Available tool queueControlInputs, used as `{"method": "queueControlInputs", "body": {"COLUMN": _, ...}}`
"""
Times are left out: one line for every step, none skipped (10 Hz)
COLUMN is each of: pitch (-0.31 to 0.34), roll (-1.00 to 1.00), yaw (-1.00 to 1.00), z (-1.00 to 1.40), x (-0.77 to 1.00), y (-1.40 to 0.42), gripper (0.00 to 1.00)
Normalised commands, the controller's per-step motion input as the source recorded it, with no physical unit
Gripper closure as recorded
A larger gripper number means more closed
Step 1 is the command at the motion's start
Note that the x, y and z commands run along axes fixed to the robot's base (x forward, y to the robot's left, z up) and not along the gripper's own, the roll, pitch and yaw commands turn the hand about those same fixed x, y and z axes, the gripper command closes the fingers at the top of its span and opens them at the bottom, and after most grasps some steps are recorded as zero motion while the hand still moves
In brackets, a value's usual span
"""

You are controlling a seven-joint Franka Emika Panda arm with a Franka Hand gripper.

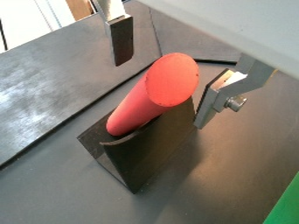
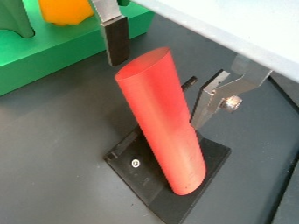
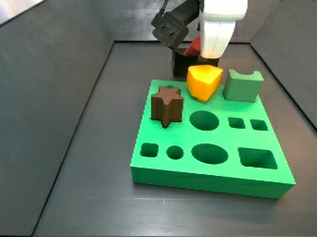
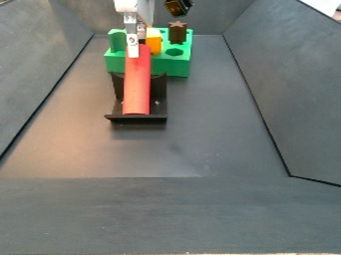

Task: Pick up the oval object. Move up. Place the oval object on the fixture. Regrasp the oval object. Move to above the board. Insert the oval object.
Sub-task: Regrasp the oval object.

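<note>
The oval object (image 2: 162, 118) is leaning on the fixture (image 1: 138, 156), its upper end rising between the fingers (image 1: 121, 39). The gripper (image 2: 158, 74) is hovering around that end with its jaws spread, neither pad touching, so the regrasp step seems to be in hand. Next the jaws need closing squarely on the rod. The board (image 4: 150, 52) is lying just beyond, crowded by a yellow wedge (image 3: 205, 81); open floor is lying nearer.
</note>
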Motion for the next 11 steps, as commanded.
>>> {"method": "queueControlInputs", "body": {"pitch": 0.221, "roll": -0.04, "yaw": 0.06, "z": 0.0, "x": 0.09, "y": -0.01, "gripper": 0.0}}
{"method": "queueControlInputs", "body": {"pitch": 0.218, "roll": -0.04, "yaw": 0.06, "z": 0.0, "x": 0.09, "y": -0.01, "gripper": 0.0}}
{"method": "queueControlInputs", "body": {"pitch": 0.216, "roll": -0.04, "yaw": 0.06, "z": 0.0, "x": 0.09, "y": -0.01, "gripper": 0.0}}
{"method": "queueControlInputs", "body": {"pitch": 0.216, "roll": -0.04, "yaw": 0.06, "z": 0.0, "x": 0.09, "y": -0.01, "gripper": 0.0}}
{"method": "queueControlInputs", "body": {"pitch": 0.216, "roll": -0.04, "yaw": 0.06, "z": 0.0, "x": 0.09, "y": -0.01, "gripper": 0.0}}
{"method": "queueControlInputs", "body": {"pitch": 0.215, "roll": -0.04, "yaw": 0.06, "z": 0.0, "x": 0.09, "y": -0.01, "gripper": 0.0}}
{"method": "queueControlInputs", "body": {"pitch": 0.215, "roll": -0.04, "yaw": 0.06, "z": 0.0, "x": 0.09, "y": -0.01, "gripper": 0.0}}
{"method": "queueControlInputs", "body": {"pitch": 0.215, "roll": -0.04, "yaw": 0.06, "z": 0.0, "x": 0.09, "y": -0.01, "gripper": 0.0}}
{"method": "queueControlInputs", "body": {"pitch": 0.215, "roll": -0.04, "yaw": 0.06, "z": 0.0, "x": 0.09, "y": -0.01, "gripper": 0.0}}
{"method": "queueControlInputs", "body": {"pitch": 0.215, "roll": -0.04, "yaw": 0.06, "z": 0.0, "x": 0.09, "y": -0.01, "gripper": 0.0}}
{"method": "queueControlInputs", "body": {"pitch": 0.215, "roll": -0.04, "yaw": 0.06, "z": 0.0, "x": 0.09, "y": -0.01, "gripper": 0.0}}
